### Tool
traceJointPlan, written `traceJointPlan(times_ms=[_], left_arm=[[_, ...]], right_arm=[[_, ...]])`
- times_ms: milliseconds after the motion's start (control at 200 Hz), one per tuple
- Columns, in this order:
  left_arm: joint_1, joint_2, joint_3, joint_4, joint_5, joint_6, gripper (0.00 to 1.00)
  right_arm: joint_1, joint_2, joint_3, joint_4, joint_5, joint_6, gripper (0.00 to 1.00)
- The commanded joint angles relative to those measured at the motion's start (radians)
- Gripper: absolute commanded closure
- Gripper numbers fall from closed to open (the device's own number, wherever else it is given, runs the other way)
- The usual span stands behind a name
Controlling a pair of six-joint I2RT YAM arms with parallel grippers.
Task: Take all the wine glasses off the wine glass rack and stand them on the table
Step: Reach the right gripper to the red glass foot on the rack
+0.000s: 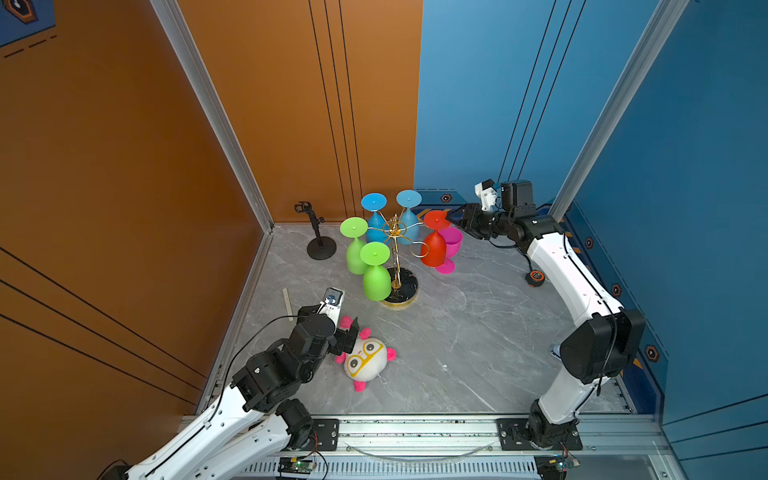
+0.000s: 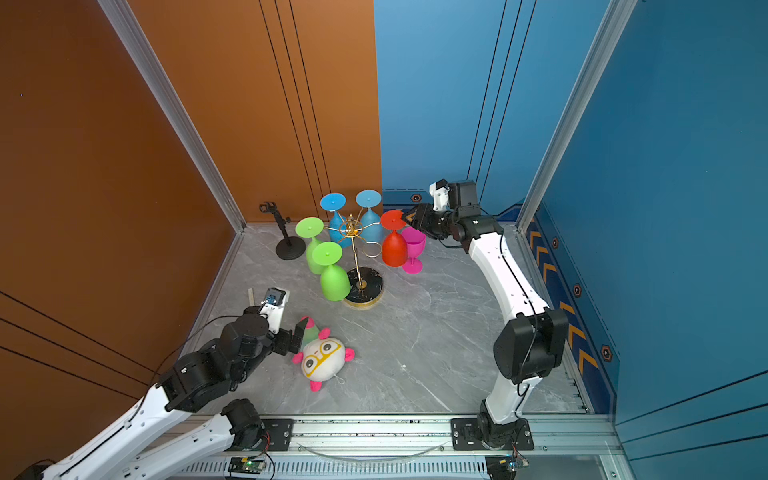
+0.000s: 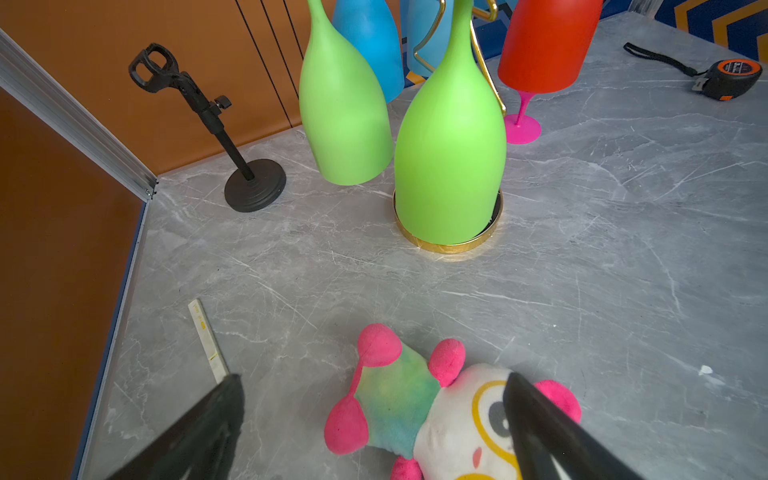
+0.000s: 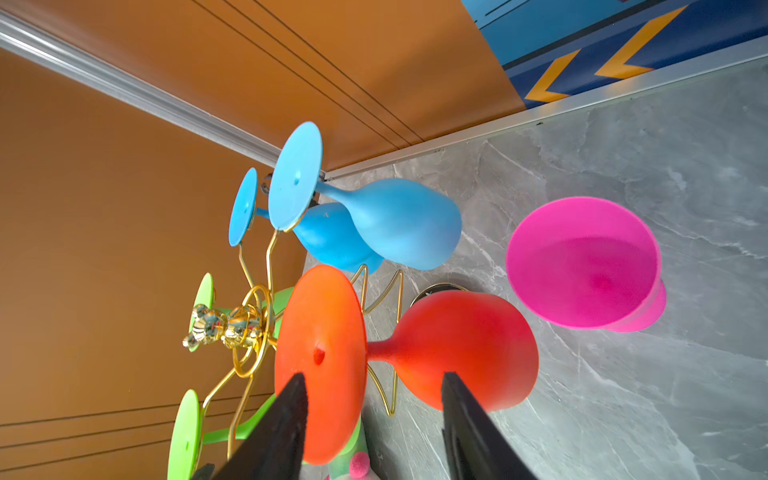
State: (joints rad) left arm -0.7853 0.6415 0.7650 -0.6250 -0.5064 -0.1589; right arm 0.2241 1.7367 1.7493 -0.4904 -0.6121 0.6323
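Five glasses on the wine glass rack (image 1: 405, 286), each hung bowl-down by its foot from a looped gold arm. Stands toward the back of the grey marbled desk (image 1: 478, 332) on a round black base rimmed in gold. Holds the red wine glass (image 1: 433, 249) on the side nearest the right arm, a blue glass (image 1: 375, 228) and a paler blue glass (image 1: 409, 226) at the back, a rear green glass (image 1: 356, 253) on the left and a front green glass (image 1: 376, 280) nearest the camera.

Right fingers (image 4: 286, 424): apart, level with the red wine glass, one in front of its foot disc, the other in front of its bowl, stem ahead of the gap. Contact impossible to tell.

Just beside the red wine glass, toward the right arm, upright on the desk: a pink glass (image 1: 452, 243). Left of the rack, near the back corner: a small black stand with a clamp (image 1: 320, 247).

Left fingers (image 3: 540, 424): spread wide, gripping nothing, low over a white plush toy (image 1: 368, 363) with pink limbs, well in front of the rack. Beside the left arm, near the desk edge: a pale ruler (image 1: 287, 299). By the right wall: an orange-and-black tape measure (image 1: 536, 277).
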Motion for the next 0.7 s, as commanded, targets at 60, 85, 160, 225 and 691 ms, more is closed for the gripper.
traceJointPlan(times_ms=[60,85,160,225,691], left_arm=[[0.013,-0.007,0.011,-0.009,0.022,-0.018,0.02],[0.014,-0.007,0.012,-0.01,0.023,-0.018,0.03],[0.013,-0.009,0.011,-0.01,0.023,-0.019,0.03],[0.013,-0.01,0.011,-0.008,0.024,-0.02,0.03],[0.015,-0.014,0.007,-0.006,0.026,-0.021,0.02]], right_arm=[[0.005,-0.033,-0.033,0.088,-0.049,0.05,0.56],[0.005,-0.033,-0.036,0.094,-0.053,0.054,0.57],[0.005,-0.033,-0.052,0.12,-0.065,0.069,0.59],[0.005,-0.032,-0.062,0.143,-0.075,0.089,0.62],[0.017,-0.04,-0.094,0.215,-0.106,0.145,0.87]])
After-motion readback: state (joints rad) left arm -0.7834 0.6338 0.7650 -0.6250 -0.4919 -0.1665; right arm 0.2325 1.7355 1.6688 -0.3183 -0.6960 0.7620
